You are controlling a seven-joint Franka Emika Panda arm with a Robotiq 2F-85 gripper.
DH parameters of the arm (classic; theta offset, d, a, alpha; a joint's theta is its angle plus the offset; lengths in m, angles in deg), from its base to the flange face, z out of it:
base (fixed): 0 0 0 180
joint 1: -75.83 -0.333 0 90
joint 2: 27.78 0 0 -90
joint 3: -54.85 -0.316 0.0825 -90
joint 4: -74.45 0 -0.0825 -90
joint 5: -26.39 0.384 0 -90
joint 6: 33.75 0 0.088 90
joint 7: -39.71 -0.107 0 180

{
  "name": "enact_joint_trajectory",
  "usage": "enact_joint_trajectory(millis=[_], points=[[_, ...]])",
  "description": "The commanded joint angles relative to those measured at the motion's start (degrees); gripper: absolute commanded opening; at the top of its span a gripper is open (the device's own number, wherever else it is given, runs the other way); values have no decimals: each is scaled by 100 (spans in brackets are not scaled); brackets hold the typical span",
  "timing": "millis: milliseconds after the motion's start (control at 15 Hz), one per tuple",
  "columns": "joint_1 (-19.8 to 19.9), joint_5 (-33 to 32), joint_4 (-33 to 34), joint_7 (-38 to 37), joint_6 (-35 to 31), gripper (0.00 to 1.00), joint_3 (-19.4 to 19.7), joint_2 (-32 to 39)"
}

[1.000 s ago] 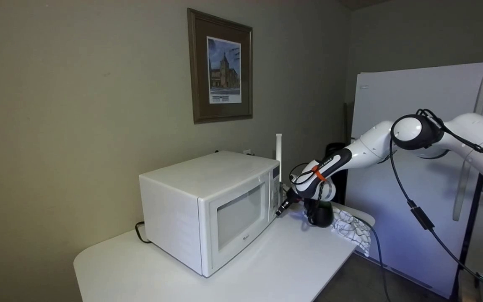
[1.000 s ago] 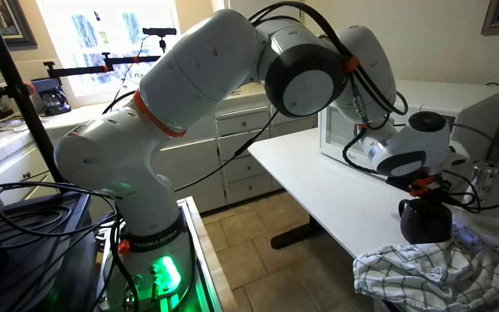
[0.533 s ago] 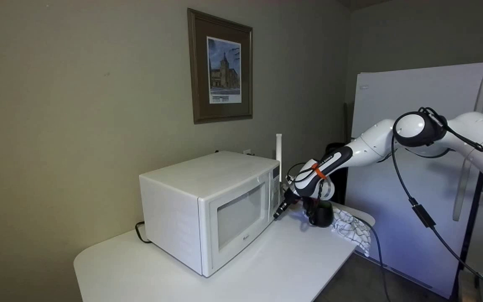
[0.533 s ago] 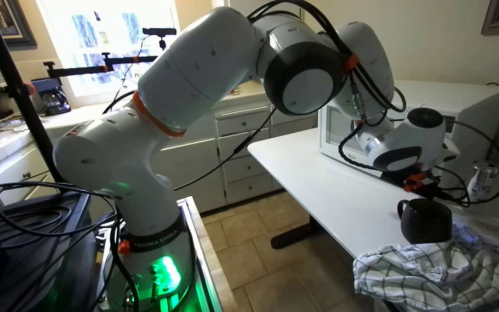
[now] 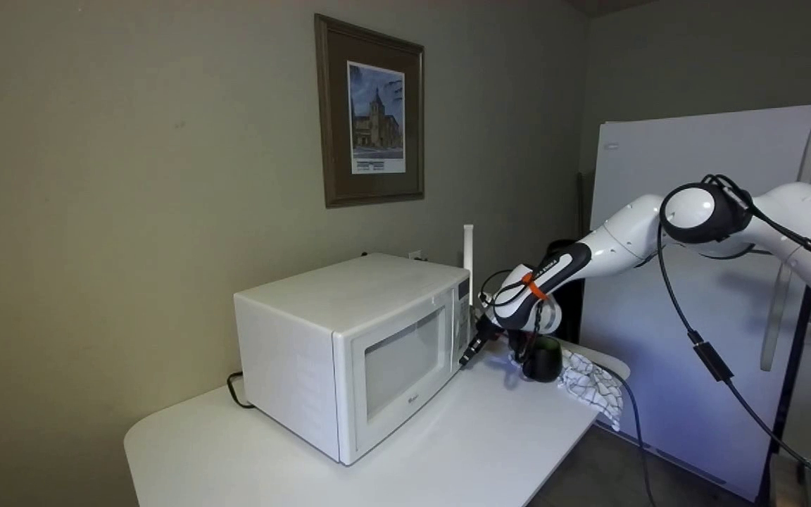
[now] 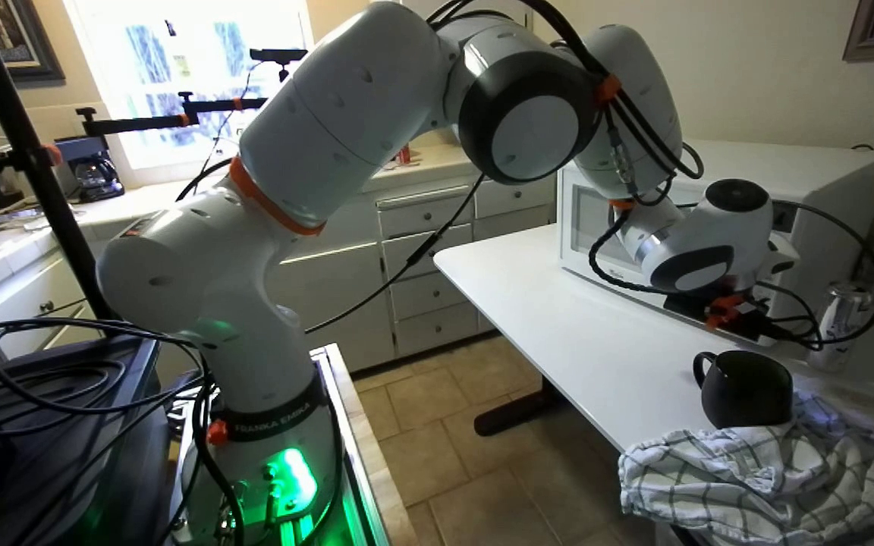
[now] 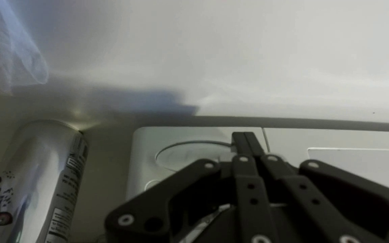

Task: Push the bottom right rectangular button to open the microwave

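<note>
The white microwave (image 5: 349, 290) stands on the white table with its door closed. It also shows in an exterior view (image 6: 786, 163), partly behind the arm. In the wrist view the picture is upside down: the table lies above the microwave's lower front (image 7: 356, 139). A wide oval-edged button (image 7: 184, 155) sits low on the control strip. My gripper (image 7: 247, 141) is shut and empty, its fingertips over the button's right end, beside the door seam. Contact cannot be told. In an exterior view the gripper (image 5: 464, 359) is at the microwave's lower front corner.
A dark mug (image 6: 748, 390) and a checked towel (image 6: 756, 474) are near the table's (image 6: 596, 341) end. A silver can (image 7: 42, 182) stands beside the microwave. Clear plastic (image 7: 15, 50) lies on the table. A tall white fridge (image 5: 694, 155) is behind the arm.
The gripper has shifted slightly toward the microwave door side and away from the mug. The upper arm has moved a little. The microwave door is unchanged.
</note>
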State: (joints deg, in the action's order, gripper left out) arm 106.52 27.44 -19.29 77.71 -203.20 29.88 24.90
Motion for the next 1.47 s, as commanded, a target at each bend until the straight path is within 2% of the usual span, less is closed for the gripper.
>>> enact_joint_trajectory(millis=[0,200,333,467,667,1000,1400], points=[[-519,-39,-88,-521,-222,0,610,-270],[-818,-119,59,-784,-441,0,927,-182],[-1097,-151,6,-1152,-41,0,1290,-327],[-910,-152,-140,-1008,263,0,1029,-421],[-747,-52,-312,-873,180,0,847,-547],[-924,-79,-367,-1152,264,0,1197,-691],[-835,-71,-195,-1055,32,0,1116,-490]])
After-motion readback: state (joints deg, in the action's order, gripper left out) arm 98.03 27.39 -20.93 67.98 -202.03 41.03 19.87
